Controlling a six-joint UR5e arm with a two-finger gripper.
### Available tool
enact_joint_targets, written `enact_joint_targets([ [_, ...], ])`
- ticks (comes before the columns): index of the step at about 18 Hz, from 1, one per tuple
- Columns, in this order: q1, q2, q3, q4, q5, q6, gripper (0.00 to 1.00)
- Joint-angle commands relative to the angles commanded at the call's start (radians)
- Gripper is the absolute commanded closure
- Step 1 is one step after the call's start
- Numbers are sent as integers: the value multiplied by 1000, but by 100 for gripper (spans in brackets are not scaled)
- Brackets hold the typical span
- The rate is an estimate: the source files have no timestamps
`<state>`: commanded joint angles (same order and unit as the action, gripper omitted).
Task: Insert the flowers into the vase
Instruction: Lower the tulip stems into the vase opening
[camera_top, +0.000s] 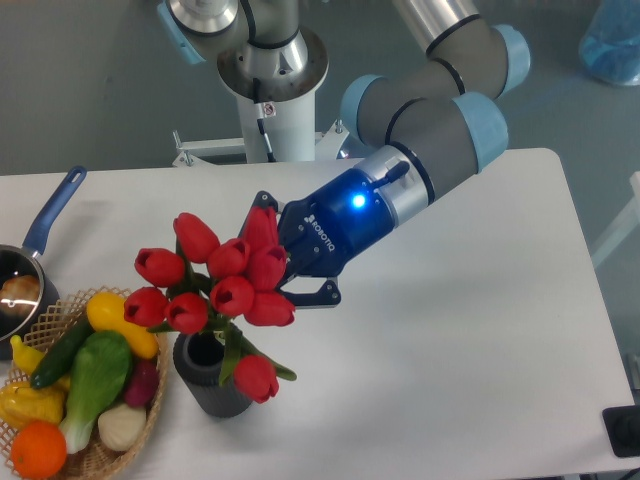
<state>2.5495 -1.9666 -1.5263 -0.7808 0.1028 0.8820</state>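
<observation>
**Gripper (268, 262) clamped on flowers (215, 283), over vase**

Holding the bunch tilted, heads toward the basket (120, 440). Stems at or just inside the vase (212, 378) mouth; depth hidden. Needs straightening upright, then slow descent, release only once seated.

The glossy red plastic-looking tulips (225, 280) are catching light. The matt dark grey ribbed cylinder vase (210, 385) is sitting beside a rough woven wicker basket (140, 425).

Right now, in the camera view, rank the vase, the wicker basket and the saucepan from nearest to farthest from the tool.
From the tool:
1. The vase, just below and to its left, under the flowers it holds.
2. The wicker basket, further left, beside the vase.
3. The saucepan, at the table's far left edge.
</observation>
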Motion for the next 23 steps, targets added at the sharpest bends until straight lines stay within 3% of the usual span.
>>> enact_joint_targets([
  [23,-15,-18,14,0,6,3,92],
])
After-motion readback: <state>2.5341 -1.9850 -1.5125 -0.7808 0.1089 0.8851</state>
